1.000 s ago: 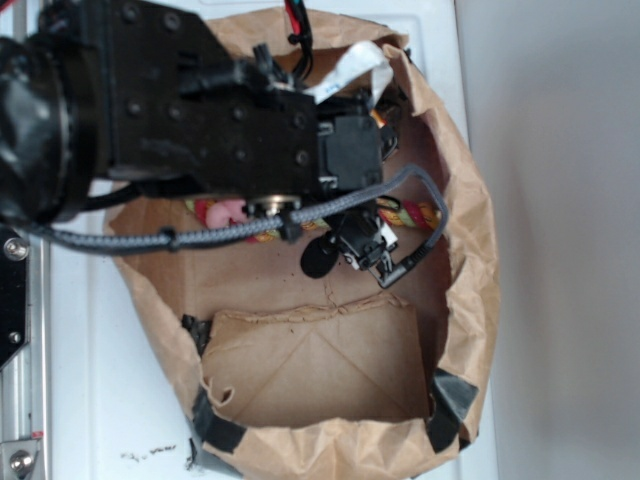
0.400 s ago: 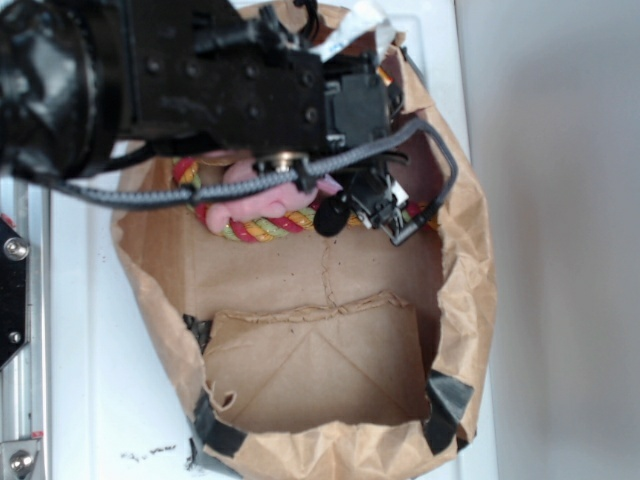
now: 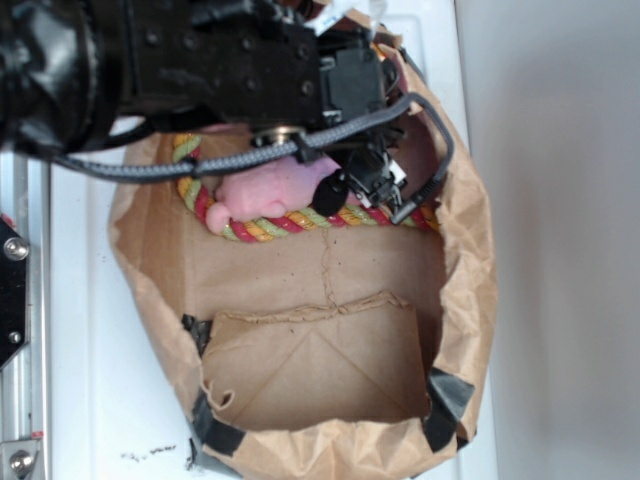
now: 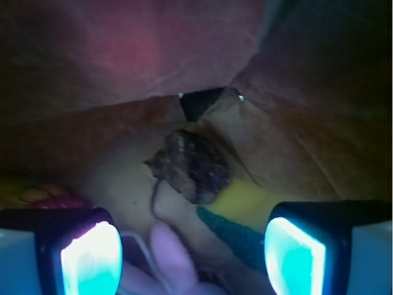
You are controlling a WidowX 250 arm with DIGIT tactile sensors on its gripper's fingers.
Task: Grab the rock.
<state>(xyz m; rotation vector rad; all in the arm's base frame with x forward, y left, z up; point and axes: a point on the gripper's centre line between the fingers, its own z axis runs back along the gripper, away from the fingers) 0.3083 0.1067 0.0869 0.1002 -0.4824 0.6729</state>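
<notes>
The rock (image 4: 192,165), a rough dark brown-grey lump, lies on the brown paper bag floor ahead of my gripper (image 4: 193,258) in the wrist view. It rests against the yellow-and-green sponge (image 4: 242,212). My gripper is open, its two glowing pads wide apart with nothing clamped between them; the pink plush toy (image 4: 172,255) lies just below the gap. In the exterior view the gripper (image 3: 365,185) reaches into the far end of the bag (image 3: 470,260), over the pink plush toy (image 3: 270,190). The rock is hidden under the arm there.
A red, yellow and green rope (image 3: 290,222) loops around the plush toy. The bag's paper walls (image 4: 123,55) rise close behind the rock. A folded paper flap (image 3: 310,365) covers the near end of the bag. Black tape (image 3: 448,400) patches its corners.
The arm has moved toward the far end of the bag, uncovering the plush toy and more of the rope. The gripper now sits deeper in the far corner.
</notes>
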